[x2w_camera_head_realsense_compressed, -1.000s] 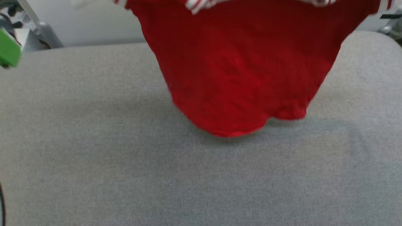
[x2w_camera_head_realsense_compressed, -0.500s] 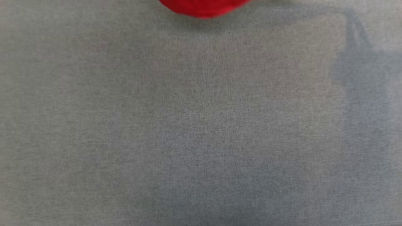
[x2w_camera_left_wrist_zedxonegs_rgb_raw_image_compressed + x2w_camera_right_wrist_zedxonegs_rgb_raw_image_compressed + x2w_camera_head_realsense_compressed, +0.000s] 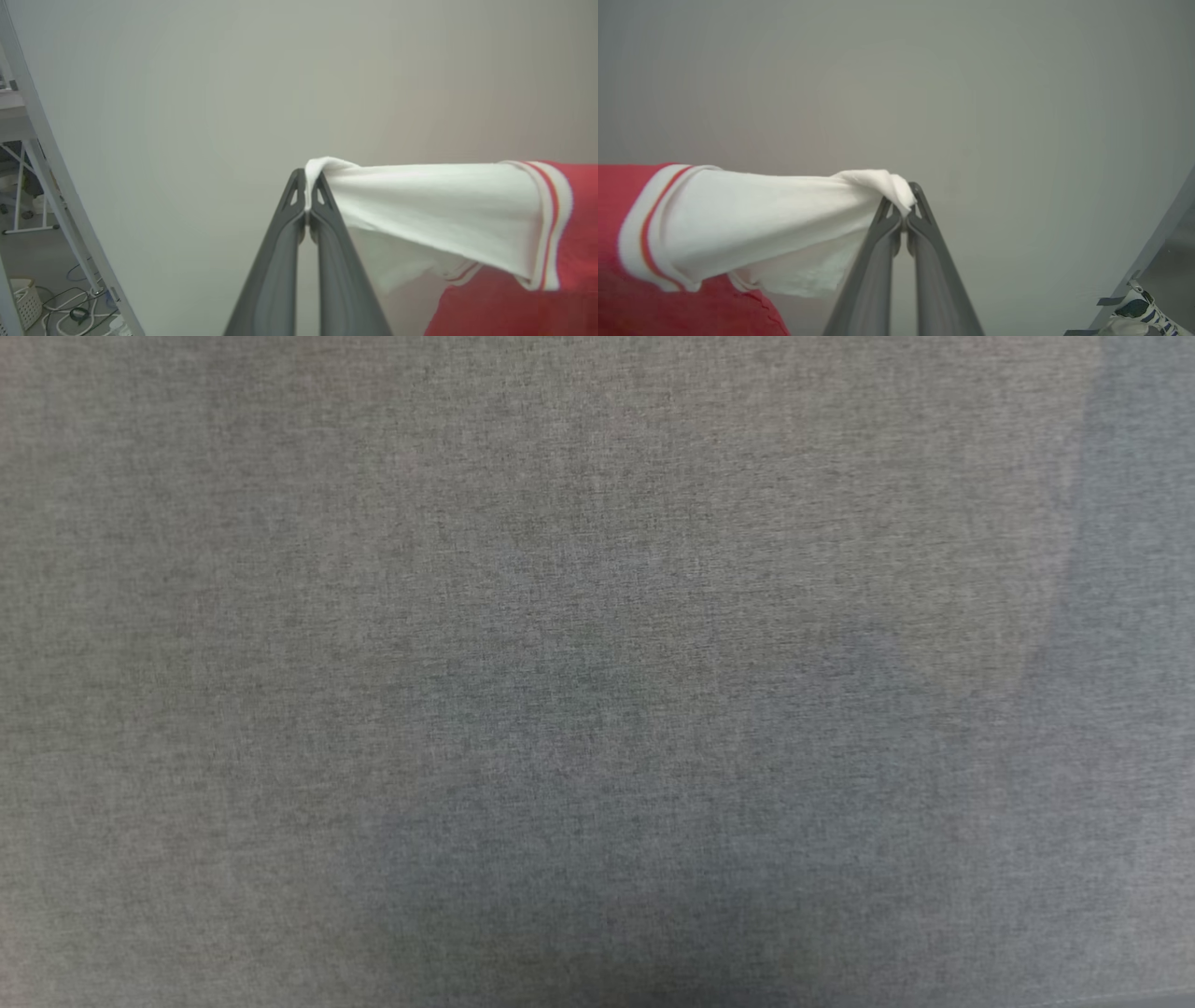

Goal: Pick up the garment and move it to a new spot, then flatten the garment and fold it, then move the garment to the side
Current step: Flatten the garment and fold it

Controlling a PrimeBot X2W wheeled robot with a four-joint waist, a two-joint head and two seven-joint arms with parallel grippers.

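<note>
So the garment [image 3: 434,210] is up in the air right now, strung between the two arms. The left gripper [image 3: 308,179] has its jaws pinched tight on the very end of one white sleeve. The right gripper [image 3: 902,210] does the same with the other sleeve, with a little tuft of white cloth poking out above its tips. In both wrist views the sleeve runs out nearly level and fairly taut toward the striped trim, and the red body hangs below that.

Why hold it like this? My guess is that grabbing both sleeve ends and pulling them apart lets gravity do half the flattening. The shirt hangs open instead of bunching, so it can be lowered onto the new spot already spread out. So I'd say this is the carry part of the job, with flattening and folding not yet started.

The head camera looks straight down at the grey fabric tabletop [image 3: 597,616], which has soft shadows across its lower and right parts. I reckon that's the landing zone.

One worry is that those are thin pinches right at the sleeve edges, so a jerk could pull one free.

Background stuff: cables [image 3: 79,308] lie on the floor in the left wrist view, and a striped sneaker [image 3: 1139,310] sits in the corner of the right one.
</note>
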